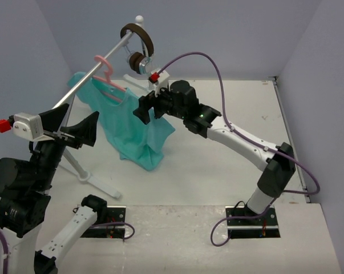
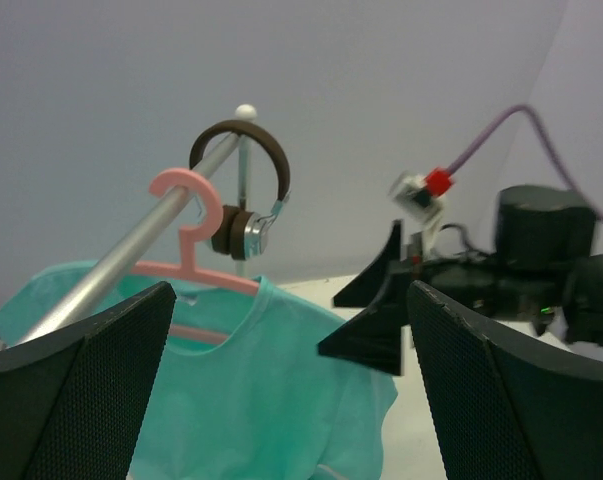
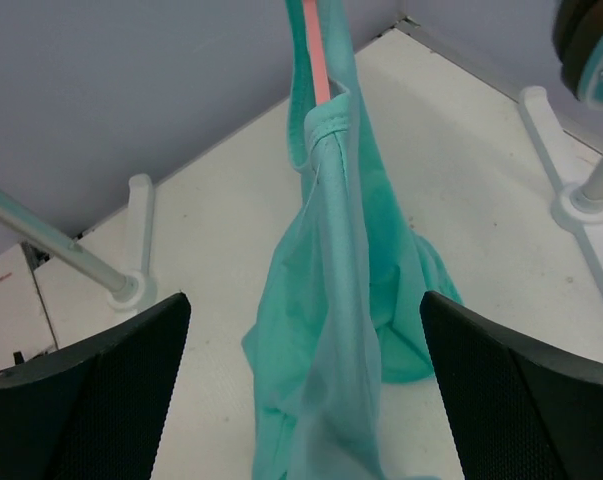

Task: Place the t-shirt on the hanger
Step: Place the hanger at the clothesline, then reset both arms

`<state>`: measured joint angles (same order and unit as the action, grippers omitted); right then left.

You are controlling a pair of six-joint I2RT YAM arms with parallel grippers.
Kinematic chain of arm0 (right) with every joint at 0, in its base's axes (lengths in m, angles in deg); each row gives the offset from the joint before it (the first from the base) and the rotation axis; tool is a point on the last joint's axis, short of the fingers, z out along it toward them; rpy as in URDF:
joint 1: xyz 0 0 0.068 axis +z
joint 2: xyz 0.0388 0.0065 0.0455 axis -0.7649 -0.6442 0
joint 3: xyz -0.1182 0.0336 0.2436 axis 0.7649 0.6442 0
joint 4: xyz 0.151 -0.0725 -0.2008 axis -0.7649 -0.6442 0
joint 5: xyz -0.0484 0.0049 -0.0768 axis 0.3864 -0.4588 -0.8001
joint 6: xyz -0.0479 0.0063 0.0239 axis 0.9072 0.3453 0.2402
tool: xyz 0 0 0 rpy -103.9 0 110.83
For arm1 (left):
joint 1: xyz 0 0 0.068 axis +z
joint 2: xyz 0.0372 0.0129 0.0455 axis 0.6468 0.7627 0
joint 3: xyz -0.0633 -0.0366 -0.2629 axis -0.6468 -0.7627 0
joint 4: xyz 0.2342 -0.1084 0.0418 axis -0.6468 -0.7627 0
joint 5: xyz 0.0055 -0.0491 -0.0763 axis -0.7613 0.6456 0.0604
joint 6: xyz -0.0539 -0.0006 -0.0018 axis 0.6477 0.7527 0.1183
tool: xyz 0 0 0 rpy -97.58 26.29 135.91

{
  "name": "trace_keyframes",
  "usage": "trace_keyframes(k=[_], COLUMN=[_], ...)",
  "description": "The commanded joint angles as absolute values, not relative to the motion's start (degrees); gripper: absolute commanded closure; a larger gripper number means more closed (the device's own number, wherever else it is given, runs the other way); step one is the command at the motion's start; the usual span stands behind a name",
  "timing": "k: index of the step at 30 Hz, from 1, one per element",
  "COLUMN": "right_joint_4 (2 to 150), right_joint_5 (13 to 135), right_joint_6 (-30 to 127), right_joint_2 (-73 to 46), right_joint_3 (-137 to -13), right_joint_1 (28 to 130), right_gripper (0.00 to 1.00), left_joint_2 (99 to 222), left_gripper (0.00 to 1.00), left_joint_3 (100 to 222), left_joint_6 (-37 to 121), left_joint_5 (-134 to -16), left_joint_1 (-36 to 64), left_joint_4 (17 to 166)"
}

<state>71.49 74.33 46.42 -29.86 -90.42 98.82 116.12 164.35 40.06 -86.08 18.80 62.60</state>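
Note:
The teal t-shirt (image 1: 126,123) hangs on the pink hanger (image 1: 106,74), whose hook sits over the white rail. The shirt's lower hem bunches on the table. My right gripper (image 1: 144,108) is open and empty, right beside the shirt's right shoulder. In the right wrist view (image 3: 301,400) the shirt (image 3: 331,300) hangs edge-on between the spread fingers, with the hanger (image 3: 319,60) at its top. My left gripper (image 1: 80,117) is open and empty, raised left of the shirt. Its own view (image 2: 291,400) faces the shirt (image 2: 251,390) and hanger (image 2: 196,265).
The white rail (image 1: 86,80) slants from lower left to upper right, on a stand with feet on the table (image 1: 97,180). Brown headphones (image 1: 140,48) hang at the rail's far end. Grey walls close in on the left, back and right.

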Motion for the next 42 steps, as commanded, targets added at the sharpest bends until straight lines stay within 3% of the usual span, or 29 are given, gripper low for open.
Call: trace_keyframes(k=[1, 6, 11, 14, 18, 26, 42], right_joint_4=[68.49, 57.15, 41.77, 31.11, 23.03, 14.10, 14.50], right_joint_5=[59.87, 36.93, 24.88, 21.13, 25.86, 19.33, 15.77], right_joint_6=[47.28, 42.89, 37.72, 30.16, 28.53, 23.82, 24.25], right_joint_2=[-11.01, 9.79, 31.56, 43.22, 52.50, 56.07, 54.59], right_joint_3=[-83.82, -70.12, -59.09, -58.25, -58.61, -60.39, -59.72], right_joint_1=[99.29, 99.20, 99.20, 99.29, 99.20, 99.20, 99.20], right_gripper=[0.01, 0.01, 0.01, 0.01, 0.01, 0.01, 0.01], left_joint_2=[110.98, 103.15, 100.02, 97.75, 95.09, 93.13, 93.09], left_gripper=[0.00, 0.00, 0.00, 0.00, 0.00, 0.00, 0.00], left_joint_3=[159.91, 149.68, 145.80, 142.84, 139.96, 139.40, 139.07], left_joint_6=[37.61, 40.05, 44.17, 45.07, 45.07, 42.72, 41.14], left_joint_5=[-96.92, -99.73, -107.97, -114.25, -116.96, -114.99, -112.37], left_joint_1=[18.94, 18.94, 18.94, 18.94, 18.96, 18.94, 18.94], left_joint_4=[55.22, 52.35, 47.24, 47.47, 50.39, 52.00, 52.93])
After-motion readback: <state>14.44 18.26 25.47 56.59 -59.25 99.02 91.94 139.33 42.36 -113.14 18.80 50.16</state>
